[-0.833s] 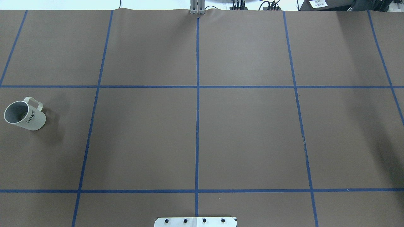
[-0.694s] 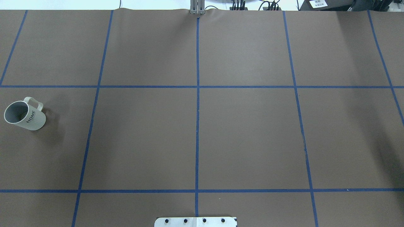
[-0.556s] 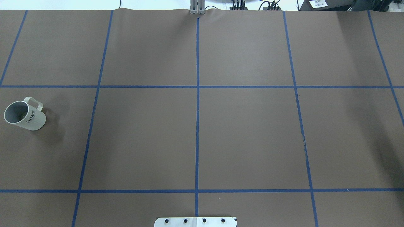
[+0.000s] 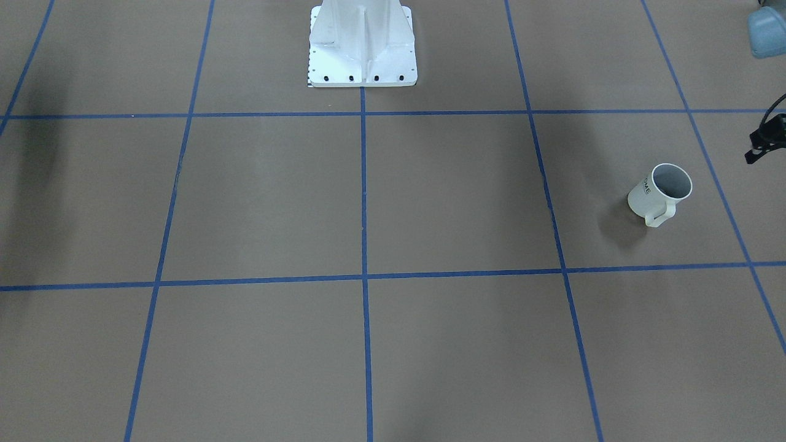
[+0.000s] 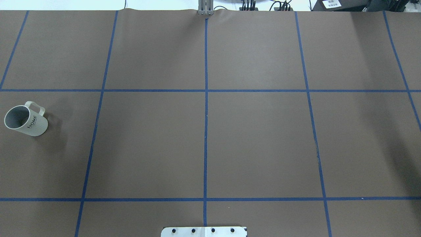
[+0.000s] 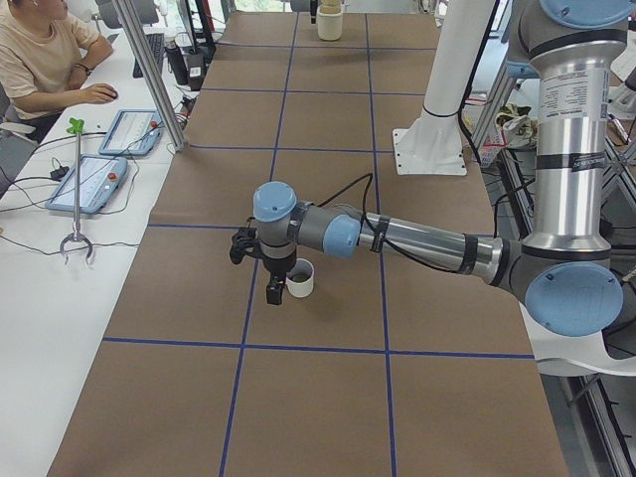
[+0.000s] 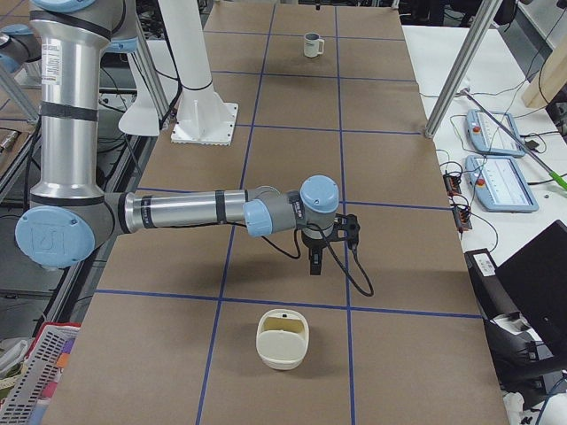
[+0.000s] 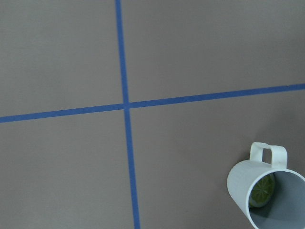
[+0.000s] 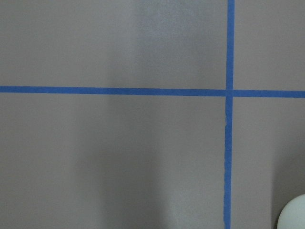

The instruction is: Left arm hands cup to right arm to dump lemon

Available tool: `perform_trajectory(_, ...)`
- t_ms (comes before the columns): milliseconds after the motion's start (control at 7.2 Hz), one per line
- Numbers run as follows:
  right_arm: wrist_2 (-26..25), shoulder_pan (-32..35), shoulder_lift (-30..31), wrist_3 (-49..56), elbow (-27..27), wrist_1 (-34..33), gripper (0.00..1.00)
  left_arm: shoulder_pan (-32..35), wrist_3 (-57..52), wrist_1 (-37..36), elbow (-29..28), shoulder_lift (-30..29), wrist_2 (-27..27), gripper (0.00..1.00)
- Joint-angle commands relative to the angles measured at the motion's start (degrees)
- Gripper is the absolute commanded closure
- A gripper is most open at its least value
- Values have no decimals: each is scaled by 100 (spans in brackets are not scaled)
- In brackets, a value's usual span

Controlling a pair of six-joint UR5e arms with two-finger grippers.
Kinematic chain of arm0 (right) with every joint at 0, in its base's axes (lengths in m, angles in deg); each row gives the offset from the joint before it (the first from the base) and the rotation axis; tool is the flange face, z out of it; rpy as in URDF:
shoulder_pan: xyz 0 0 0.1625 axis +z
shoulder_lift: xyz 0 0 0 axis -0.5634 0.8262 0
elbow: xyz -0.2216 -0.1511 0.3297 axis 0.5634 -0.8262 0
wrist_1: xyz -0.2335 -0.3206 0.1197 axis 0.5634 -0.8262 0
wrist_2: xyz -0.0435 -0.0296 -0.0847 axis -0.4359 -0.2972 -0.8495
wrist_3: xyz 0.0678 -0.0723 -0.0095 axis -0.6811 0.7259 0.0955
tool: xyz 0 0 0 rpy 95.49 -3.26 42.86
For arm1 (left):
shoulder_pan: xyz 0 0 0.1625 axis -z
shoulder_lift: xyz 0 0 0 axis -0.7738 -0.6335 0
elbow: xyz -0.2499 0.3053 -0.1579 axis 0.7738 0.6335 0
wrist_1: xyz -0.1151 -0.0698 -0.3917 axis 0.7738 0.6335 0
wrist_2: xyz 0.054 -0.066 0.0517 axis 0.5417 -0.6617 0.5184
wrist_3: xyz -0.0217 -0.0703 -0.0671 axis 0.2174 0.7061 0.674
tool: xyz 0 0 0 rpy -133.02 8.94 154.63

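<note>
The big brown surface (image 5: 256,138) is mostly bare. The left arm (image 6: 417,238) reaches out low over it. Its end effector (image 6: 274,294) is open. The right arm (image 7: 177,211) is well apart from it, and its end effector (image 7: 314,264) is open too. The cup (image 5: 26,120) stands upright at the robot's left side, near the left end effector but not touched. The lemon (image 8: 262,191) lies inside the cup. I think nothing is done yet: grabbing, passing and tipping out are all left.
</note>
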Motion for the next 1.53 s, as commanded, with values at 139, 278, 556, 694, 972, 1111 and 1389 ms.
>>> perform_trajectory(139, 58, -2, -33, -4, 24, 3, 0, -646, 542, 398, -478, -127, -10, 1)
perform_trajectory(278, 119, -11, -34, -4, 33, 3, 0, -803, 569, 398, -575, -163, -18, 1)
perform_trajectory(556, 129, -11, -34, -4, 50, 3, 0, -1137, 894, 424, -751, -304, -1, 3)
perform_trajectory(694, 129, -11, -34, -4, 33, 3, 0, -1156, 895, 633, -943, -312, -10, 9)
perform_trajectory(972, 129, -11, -34, -4, 24, -6, 0, -1165, 1043, 1362, -1418, -382, -18, 93)
perform_trajectory(1111, 129, -11, -34, -4, 42, -6, 0, -1165, 1096, 1321, -1402, -479, -45, 100)
perform_trajectory(1389, 190, -11, -34, -4, 42, -6, 0, -1156, 1262, 1303, -1350, -523, -850, 100)
